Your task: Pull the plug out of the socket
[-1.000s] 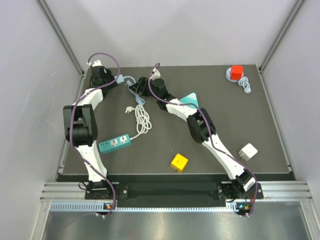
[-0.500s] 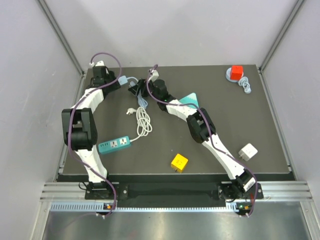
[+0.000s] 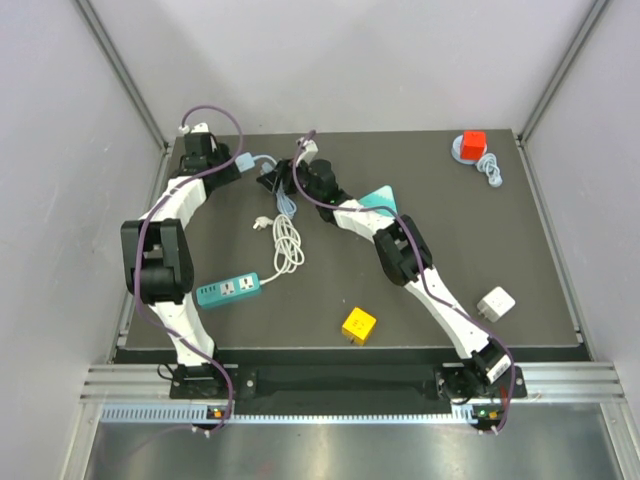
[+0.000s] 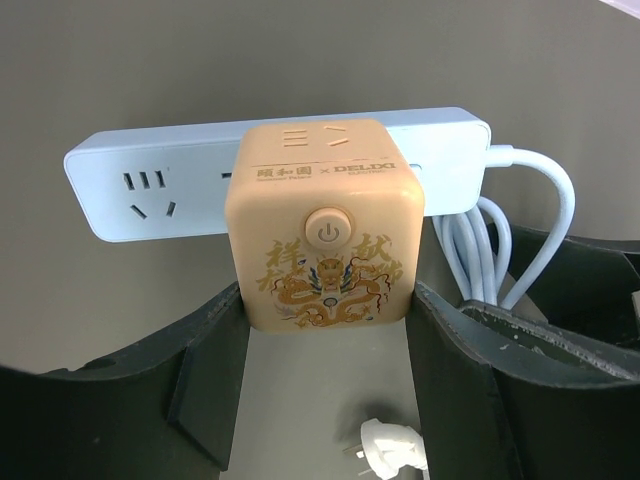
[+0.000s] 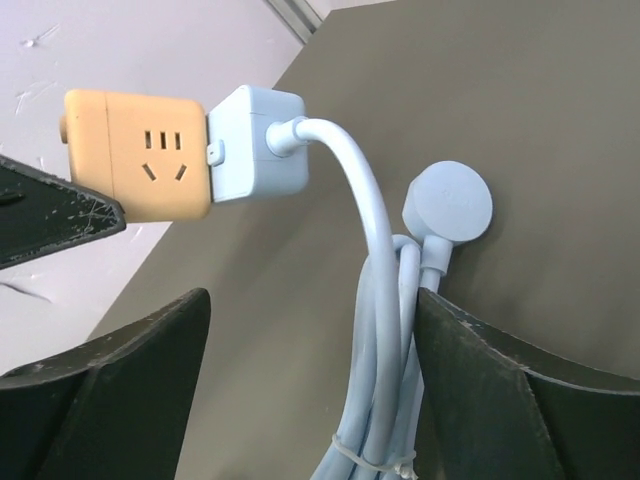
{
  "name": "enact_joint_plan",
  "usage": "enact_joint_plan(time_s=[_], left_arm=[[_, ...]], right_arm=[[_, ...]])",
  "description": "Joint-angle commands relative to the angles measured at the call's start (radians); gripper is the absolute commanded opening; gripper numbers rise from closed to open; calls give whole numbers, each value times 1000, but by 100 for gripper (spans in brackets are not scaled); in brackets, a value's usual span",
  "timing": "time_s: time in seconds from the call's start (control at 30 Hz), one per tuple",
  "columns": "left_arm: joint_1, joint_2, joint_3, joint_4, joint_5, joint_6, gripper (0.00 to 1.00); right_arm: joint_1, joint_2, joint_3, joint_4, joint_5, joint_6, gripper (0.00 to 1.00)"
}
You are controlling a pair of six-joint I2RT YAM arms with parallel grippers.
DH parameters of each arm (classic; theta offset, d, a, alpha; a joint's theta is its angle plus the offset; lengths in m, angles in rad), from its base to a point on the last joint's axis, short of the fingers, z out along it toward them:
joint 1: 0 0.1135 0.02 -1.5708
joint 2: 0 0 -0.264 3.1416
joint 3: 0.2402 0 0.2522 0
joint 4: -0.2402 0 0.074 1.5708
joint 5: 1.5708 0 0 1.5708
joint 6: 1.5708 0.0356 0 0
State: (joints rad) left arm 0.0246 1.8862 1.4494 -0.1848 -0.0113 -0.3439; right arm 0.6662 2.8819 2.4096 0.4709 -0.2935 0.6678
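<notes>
A: Top view?
B: The left gripper [image 3: 236,164] and right gripper [image 3: 270,180] flank the power strip [image 3: 250,159].
A: Left wrist?
B: Its fingers [image 4: 215,380] pinch the cube plug [image 4: 325,235] between them, seated in the strip, ready for pulling.
A: Right wrist?
B: Its fingers [image 5: 130,370] are spread; the cord [image 5: 370,250] hangs between them, strip unbraced.

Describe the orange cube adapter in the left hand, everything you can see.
The cube adapter is a pale orange cube of smooth plastic with rounded edges. The face towards the left wrist camera has a round power button above a gold dragon print and a line of lettering. Other faces carry socket slots. It is plugged into the light-blue power strip near its cable end. The left hand clamps it on two opposite sides, apparently lifted off the table.
</notes>
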Motion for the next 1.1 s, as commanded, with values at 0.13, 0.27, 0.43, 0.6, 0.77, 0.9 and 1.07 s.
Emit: enact_joint_plan(time_s=[0.13,0.27,0.43,0.6,0.77,0.9,1.07], left_arm=[[-6,-65,26,-18,34,42,0],[-5,-36,74,-83,19,36,0],[1,11,176,-252,-45,-1,0],[1,11,192,-324,-21,-27,0],[3,10,163,-350,39,-43,0],[5,17,151,-364,45,-47,0],[3,28,141,-364,65,-53,0]], right_arm=[[15,-263,-196,94,34,-109,90],[4,-337,-214,25,8,-178,94],[6,-417,-284,51,-31,-212,96],[16,-346,-224,86,-65,-128,85],[33,-230,-119,124,-33,27,65],[47,-155,-84,135,7,90,51],[58,-93,-30,141,39,142,31]])
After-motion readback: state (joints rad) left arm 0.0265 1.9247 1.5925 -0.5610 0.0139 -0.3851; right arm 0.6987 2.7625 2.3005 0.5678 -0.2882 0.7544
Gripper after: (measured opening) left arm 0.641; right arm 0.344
